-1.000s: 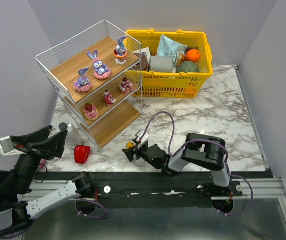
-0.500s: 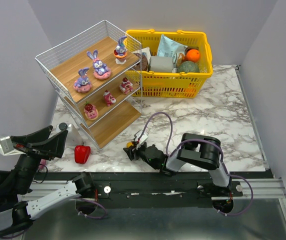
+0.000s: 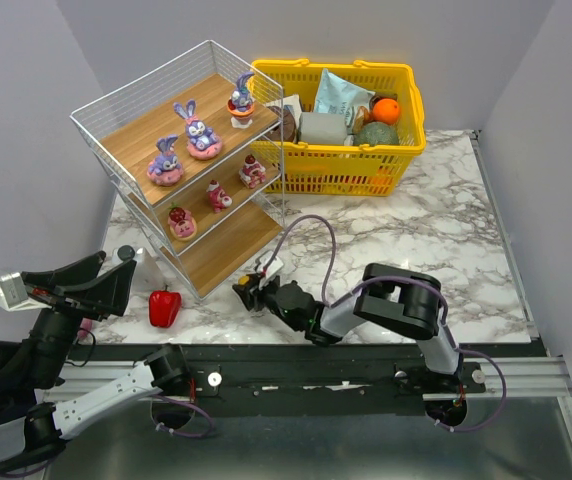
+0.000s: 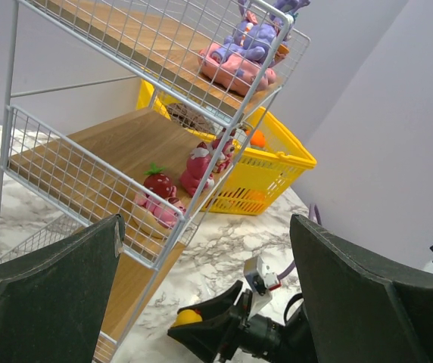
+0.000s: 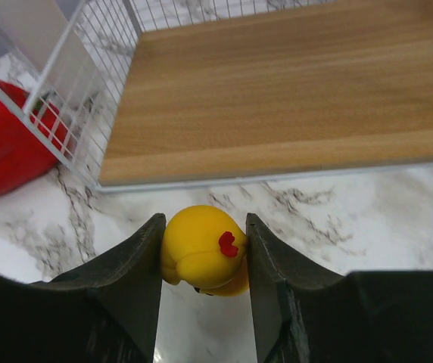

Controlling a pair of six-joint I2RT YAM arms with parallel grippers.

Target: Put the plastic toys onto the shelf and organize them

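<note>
The shelf (image 3: 116, 105) stands at the back left, with three purple bunnies (image 3: 197, 131) on its top board and three pink-red figures (image 3: 217, 196) on the middle board. Its bottom board (image 5: 292, 83) is bare. My right gripper (image 3: 249, 291) is shut on a small yellow toy (image 5: 204, 249) with a red mark, low over the marble just in front of the bottom board's edge. It also shows in the left wrist view (image 4: 187, 318). My left gripper (image 3: 94, 287) is open and empty, left of the shelf.
A red bell pepper (image 3: 164, 306) lies near the shelf's front corner. A yellow basket (image 3: 406, 150) of groceries stands at the back centre. A white bottle (image 3: 138, 262) stands by the shelf's left foot.
My right gripper has moved left and slightly away with the yellow toy, closer to the shelf's bottom board. The left arm has not moved.
</note>
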